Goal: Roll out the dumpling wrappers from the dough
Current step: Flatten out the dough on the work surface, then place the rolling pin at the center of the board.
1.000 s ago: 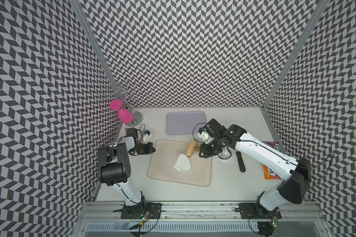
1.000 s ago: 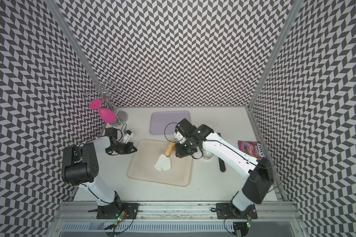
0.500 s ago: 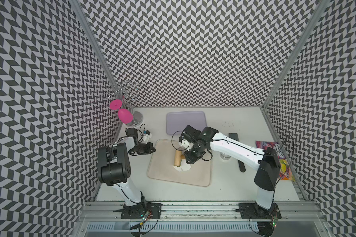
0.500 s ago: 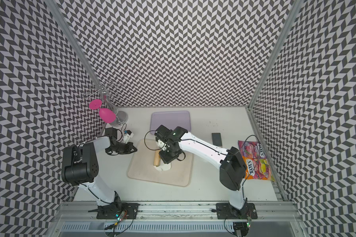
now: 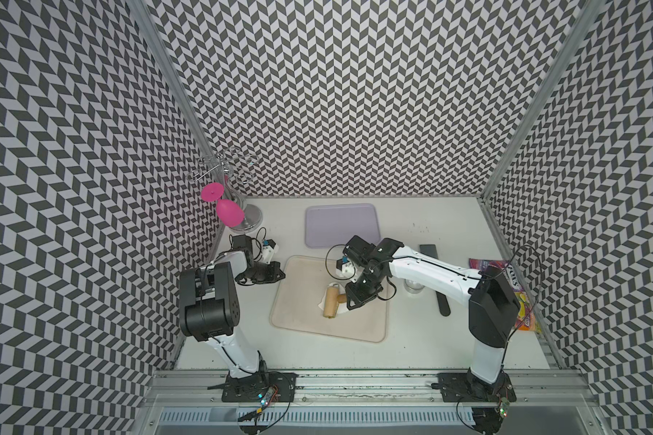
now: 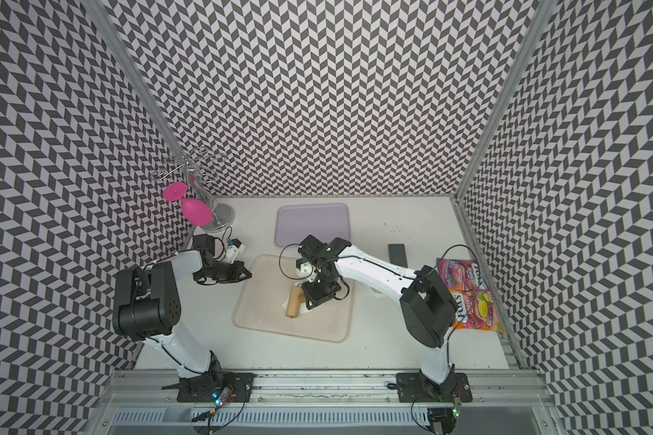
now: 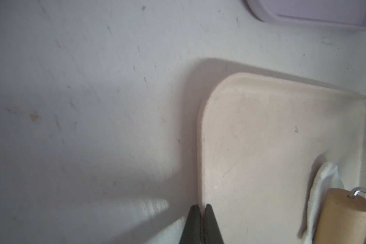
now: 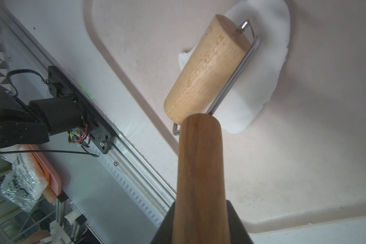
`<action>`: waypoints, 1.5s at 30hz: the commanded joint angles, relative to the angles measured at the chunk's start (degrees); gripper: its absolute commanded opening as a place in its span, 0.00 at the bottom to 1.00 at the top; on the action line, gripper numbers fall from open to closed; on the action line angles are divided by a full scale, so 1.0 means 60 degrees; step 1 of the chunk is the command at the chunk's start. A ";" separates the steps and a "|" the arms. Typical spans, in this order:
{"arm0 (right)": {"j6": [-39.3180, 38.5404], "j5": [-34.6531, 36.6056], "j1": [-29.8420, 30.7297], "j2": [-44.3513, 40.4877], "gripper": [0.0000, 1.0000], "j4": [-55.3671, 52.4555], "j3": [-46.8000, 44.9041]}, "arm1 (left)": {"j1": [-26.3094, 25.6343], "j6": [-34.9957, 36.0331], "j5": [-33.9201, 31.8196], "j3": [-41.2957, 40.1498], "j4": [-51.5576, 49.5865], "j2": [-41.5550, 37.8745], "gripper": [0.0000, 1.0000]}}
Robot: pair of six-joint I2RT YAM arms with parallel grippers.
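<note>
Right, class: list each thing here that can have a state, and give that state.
dough: partly flattened, on the beige tray
roller: lying across the dough, handle gripped
right gripper: shut on the roller's handle
left gripper: shut, holding nothing
pink glass: hanging upside down from the rack

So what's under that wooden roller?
The white dough, lying on the beige tray. Dough pokes out on both sides of the wooden roller; the bit right beneath it is covered.
</note>
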 commanded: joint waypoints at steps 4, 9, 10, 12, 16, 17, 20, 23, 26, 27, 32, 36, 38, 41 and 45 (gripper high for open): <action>0.0304 -0.0231 -0.1077 -0.0366 0.00 0.0401 -0.1620 | 0.0071 0.0223 0.0525 0.0220 -0.0253 -0.0013 0.00; 0.0535 -0.0004 -0.1710 -0.0685 0.00 0.0500 -0.2917 | 0.0089 0.0249 0.0496 0.0185 -0.0169 0.0028 0.00; 0.0584 0.0047 -0.1808 -0.0669 0.00 0.0486 -0.3110 | 0.0093 0.0253 0.0524 0.0190 -0.0157 0.0044 0.00; 0.0721 0.0305 -0.2039 -0.0691 0.00 0.0513 -0.3607 | 0.0111 0.0264 0.0527 0.0169 -0.0148 0.0059 0.00; 0.0916 0.0701 -0.2370 -0.0913 0.00 0.0514 -0.4320 | 0.0204 0.0336 0.0525 0.0159 -0.0140 0.0041 0.00; 0.0967 0.0729 -0.2419 -0.1001 0.00 0.0517 -0.4441 | 0.0221 0.0346 0.0511 0.0154 -0.0150 0.0048 0.00; 0.1118 0.0881 -0.2569 -0.1246 0.00 0.0484 -0.4735 | 0.0259 0.0388 0.0508 0.0158 -0.0165 0.0077 0.00; 0.1322 0.0951 -0.2826 -0.1461 0.00 0.0501 -0.5014 | 0.0293 0.0388 0.0507 0.0155 -0.0165 0.0094 0.00; 0.1503 0.0974 -0.3103 -0.1685 0.00 0.0497 -0.5197 | 0.0285 0.0386 0.0499 0.0178 -0.0166 0.0097 0.00; 0.1561 0.0988 -0.3154 -0.1772 0.00 0.0484 -0.5252 | 0.0301 0.0388 0.0504 0.0183 -0.0180 0.0088 0.00; 0.1781 0.1098 -0.3261 -0.2113 0.00 0.0301 -0.5447 | 0.0298 0.0366 0.0540 0.0207 -0.0167 0.0096 0.00; 0.1965 0.1346 -0.3345 -0.2531 0.00 0.0137 -0.5548 | 0.0307 0.0355 0.0599 0.0212 -0.0166 0.0108 0.00; 0.2069 0.1442 -0.3356 -0.2888 0.00 -0.0004 -0.5254 | 0.0295 0.0375 0.0640 0.0255 -0.0215 0.0079 0.00; 0.2100 0.1354 -0.3357 -0.3480 0.00 -0.0230 -0.4371 | 0.0278 0.0373 0.0680 0.0353 -0.0302 -0.0034 0.00; 0.1900 0.0723 -0.3298 -0.4054 0.00 -0.0300 -0.2948 | 0.0214 0.0442 0.0916 0.0548 -0.0514 -0.0347 0.00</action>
